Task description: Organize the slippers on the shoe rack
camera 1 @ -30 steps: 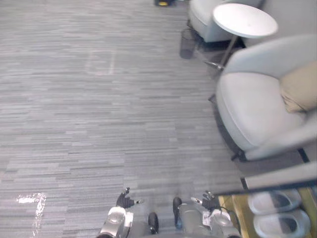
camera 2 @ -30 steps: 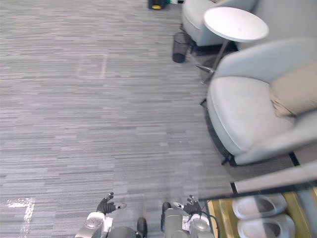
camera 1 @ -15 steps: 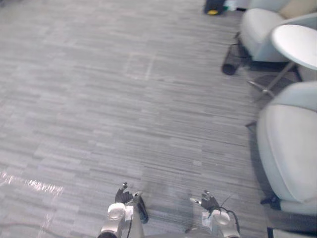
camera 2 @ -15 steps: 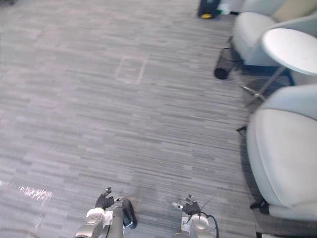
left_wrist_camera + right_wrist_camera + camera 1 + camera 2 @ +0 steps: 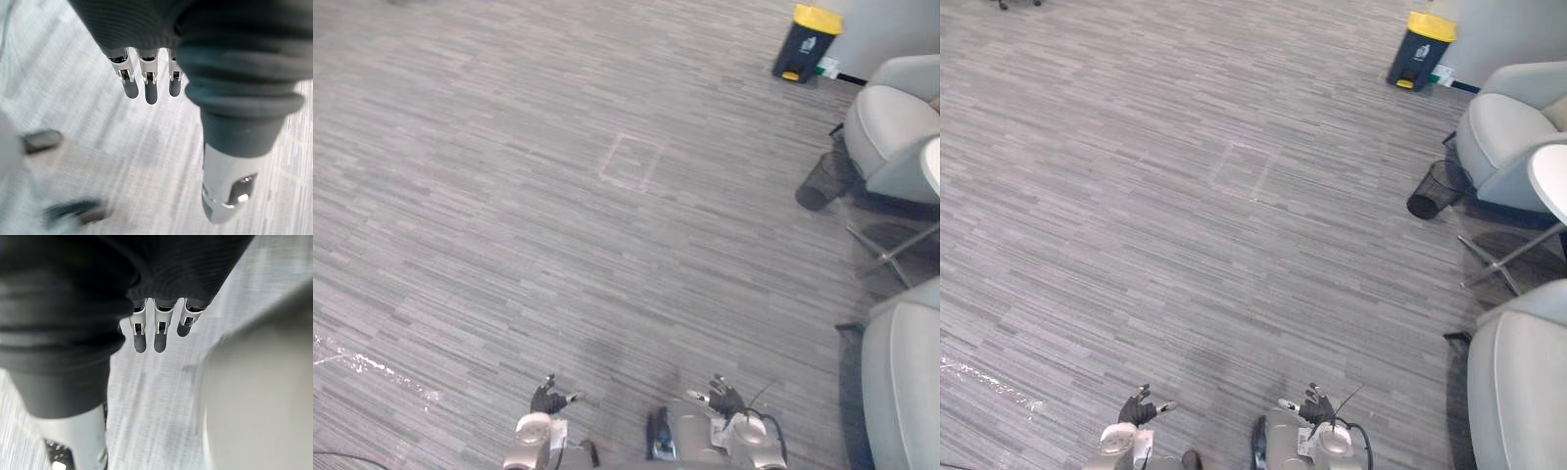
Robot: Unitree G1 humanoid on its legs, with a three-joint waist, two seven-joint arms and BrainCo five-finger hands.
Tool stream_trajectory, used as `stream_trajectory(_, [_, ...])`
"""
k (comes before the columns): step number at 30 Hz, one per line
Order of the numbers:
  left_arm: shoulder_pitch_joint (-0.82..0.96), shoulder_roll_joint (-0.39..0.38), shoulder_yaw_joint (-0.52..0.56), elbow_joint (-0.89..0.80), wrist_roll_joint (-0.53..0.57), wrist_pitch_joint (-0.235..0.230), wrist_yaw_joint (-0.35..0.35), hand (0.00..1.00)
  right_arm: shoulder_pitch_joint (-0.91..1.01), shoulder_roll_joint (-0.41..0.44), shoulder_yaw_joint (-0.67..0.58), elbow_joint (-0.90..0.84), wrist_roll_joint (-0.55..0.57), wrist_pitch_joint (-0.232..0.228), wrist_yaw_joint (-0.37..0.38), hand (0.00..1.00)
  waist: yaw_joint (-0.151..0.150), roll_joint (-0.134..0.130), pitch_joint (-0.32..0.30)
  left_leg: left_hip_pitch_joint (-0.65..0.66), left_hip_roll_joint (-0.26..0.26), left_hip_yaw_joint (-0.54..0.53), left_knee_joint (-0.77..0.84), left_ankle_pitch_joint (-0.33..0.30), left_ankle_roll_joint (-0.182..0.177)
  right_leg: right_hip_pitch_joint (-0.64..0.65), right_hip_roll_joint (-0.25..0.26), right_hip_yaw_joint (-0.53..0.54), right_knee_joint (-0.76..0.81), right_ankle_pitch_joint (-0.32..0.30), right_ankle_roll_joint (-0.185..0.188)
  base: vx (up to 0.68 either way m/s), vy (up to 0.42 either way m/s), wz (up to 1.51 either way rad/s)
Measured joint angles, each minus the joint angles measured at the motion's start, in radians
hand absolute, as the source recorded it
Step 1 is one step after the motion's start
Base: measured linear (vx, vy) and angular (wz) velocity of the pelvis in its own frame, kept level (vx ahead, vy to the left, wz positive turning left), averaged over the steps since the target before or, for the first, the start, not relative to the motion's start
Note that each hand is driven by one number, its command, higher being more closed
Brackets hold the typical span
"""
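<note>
My left hand [image 5: 548,399] and my right hand [image 5: 724,399] hang low at the bottom edge of the eye views, over grey striped carpet. In the left wrist view the fingers [image 5: 150,88] are straight and the thumb [image 5: 225,186] stands apart, with bare carpet past them. The right wrist view likewise has straight fingers [image 5: 159,330] with nothing between them and the thumb. Both hands are open and hold nothing.
A dark bin with a yellow lid [image 5: 808,44] stands at the far right. A black mesh wastebasket [image 5: 822,181] sits beside a grey armchair [image 5: 896,137]. A second armchair [image 5: 901,382] is at the lower right. A strip of shiny tape [image 5: 372,364] marks the floor at the left.
The camera has swung left: the shoe rack with pale slippers slid out at the right, the round white table partly so, and the yellow-lidded bin came in. Both hands stay low and open.
</note>
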Motion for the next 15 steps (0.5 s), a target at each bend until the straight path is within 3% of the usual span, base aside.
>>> stream_trajectory(1, [-0.001, -0.026, 0.003, 0.016, 0.0, 0.0, 0.0, 0.0, 0.003, -0.013, -0.001, 0.011, -0.001, 0.002, 0.0, 0.0, -0.004, 0.029, -0.003, 0.044, 0.027, -0.027, -0.023, -0.006, -0.011, 0.027, 0.036, -0.008, 0.002, 0.022, -0.057, 0.65, -0.193, 0.25])
stream_trajectory(2, [0.003, -0.033, 0.012, 0.017, 0.001, -0.002, -0.003, 0.0, -0.016, -0.015, -0.011, 0.013, -0.001, 0.003, -0.002, 0.0, 0.01, 0.049, -0.003, 0.048, 0.042, -0.039, -0.015, 0.013, -0.028, 0.014, 0.046, -0.011, 0.068, -0.015, -0.084, 0.66, -0.189, 0.08])
stream_trajectory(4, [0.01, -0.043, 0.047, 0.013, 0.002, -0.001, -0.003, 0.0, -0.024, 0.001, -0.038, 0.012, -0.001, 0.009, -0.002, 0.0, 0.009, 0.054, 0.002, 0.041, 0.058, -0.06, 0.11, 0.021, -0.04, 0.036, 0.042, -0.029, 0.156, -0.114, -0.109, 0.62, -0.174, 0.15])
stream_trajectory(6, [0.009, -0.053, 0.088, -0.005, 0.004, 0.0, -0.001, 0.0, -0.003, 0.012, -0.032, -0.024, -0.001, 0.011, 0.0, 0.0, 0.003, 0.058, 0.004, -0.093, 0.109, -0.059, 0.488, 0.063, -0.079, 0.139, 0.048, -0.064, 0.116, -0.162, -0.112, 0.68, -0.168, 0.47])
stream_trajectory(7, [0.015, -0.065, 0.11, -0.032, 0.007, 0.0, -0.002, 0.0, 0.012, 0.02, -0.023, -0.05, -0.001, 0.015, 0.001, 0.0, 0.017, 0.06, 0.006, -0.19, 0.163, -0.044, 0.734, 0.076, -0.082, 0.209, 0.063, -0.067, 0.082, -0.185, -0.122, 0.52, -0.083, 0.25])
stream_trajectory(9, [0.033, -0.076, 0.127, -0.072, 0.008, 0.0, 0.0, 0.0, 0.014, 0.037, -0.001, -0.063, 0.002, 0.017, 0.0, 0.0, 0.046, 0.06, 0.008, -0.304, 0.239, 0.024, 0.967, 0.058, -0.051, 0.325, 0.082, -0.055, 0.031, -0.23, -0.125, 0.47, -0.001, -0.09])
stream_trajectory(12, [0.058, -0.077, 0.124, -0.11, 0.007, 0.0, -0.001, 0.0, 0.016, 0.055, 0.004, -0.087, 0.002, 0.017, 0.0, 0.0, 0.068, 0.048, 0.003, -0.443, 0.265, 0.115, 0.904, 0.024, -0.006, 0.448, 0.067, -0.03, -0.05, -0.279, -0.103, 0.47, 0.081, -0.16])
stream_trajectory(14, [0.056, -0.074, 0.124, -0.11, 0.007, -0.001, -0.001, 0.0, 0.005, 0.052, 0.0, -0.08, 0.002, 0.018, -0.001, 0.0, 0.072, 0.045, 0.003, -0.505, 0.213, 0.15, 0.68, 0.02, 0.001, 0.497, 0.022, -0.021, -0.072, -0.293, -0.071, 0.55, 0.204, -0.19])
stream_trajectory(15, [0.048, -0.072, 0.122, -0.105, 0.007, -0.001, -0.001, 0.0, -0.004, 0.045, -0.005, -0.072, 0.001, 0.017, -0.001, 0.0, 0.072, 0.04, 0.004, -0.531, 0.15, 0.139, 0.464, 0.071, -0.007, 0.524, -0.022, -0.016, -0.083, -0.319, -0.036, 0.61, 0.303, -0.21])
